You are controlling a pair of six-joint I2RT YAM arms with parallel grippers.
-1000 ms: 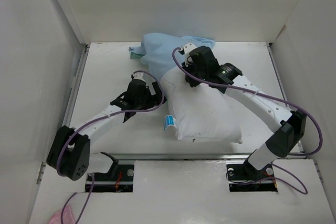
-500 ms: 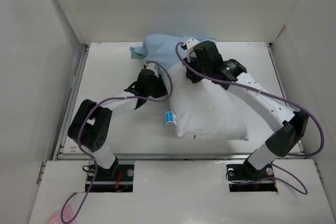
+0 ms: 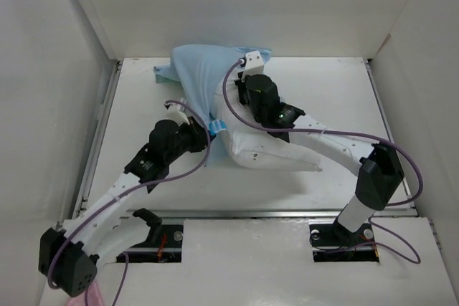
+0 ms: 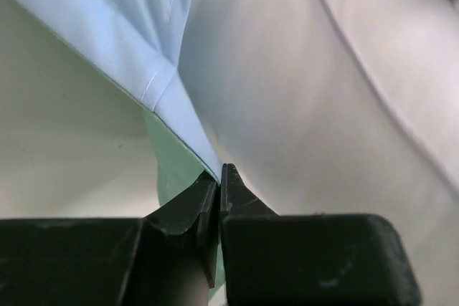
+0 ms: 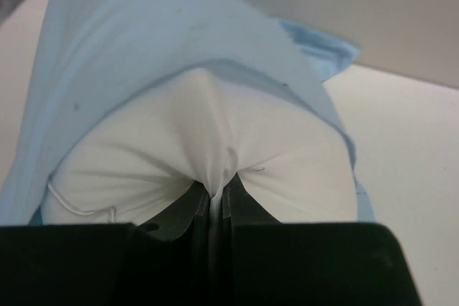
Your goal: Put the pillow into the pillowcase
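Pillow [image 3: 276, 154]: held up off surface [image 3: 136, 105], long axis far-left to near-right, far end inside the mouth of pillowcase [image 3: 195, 69]. Left tool [image 4: 219, 183]: pinching pillowcase hem at pillow's left flank, nearer the mouth. Right tool [image 5: 217, 198]: pinching pillow fabric just outside the mouth.

The pillow [image 3: 272, 152] was held up over mid-worktop [image 3: 136, 105], its far end inside the pillowcase [image 3: 197, 69], which reached far-left. The left pincer [image 4: 219, 177] gripped the pillowcase's mouth edge left of the pillow; the right pincer [image 5: 217, 195] pinched the pillow's top.
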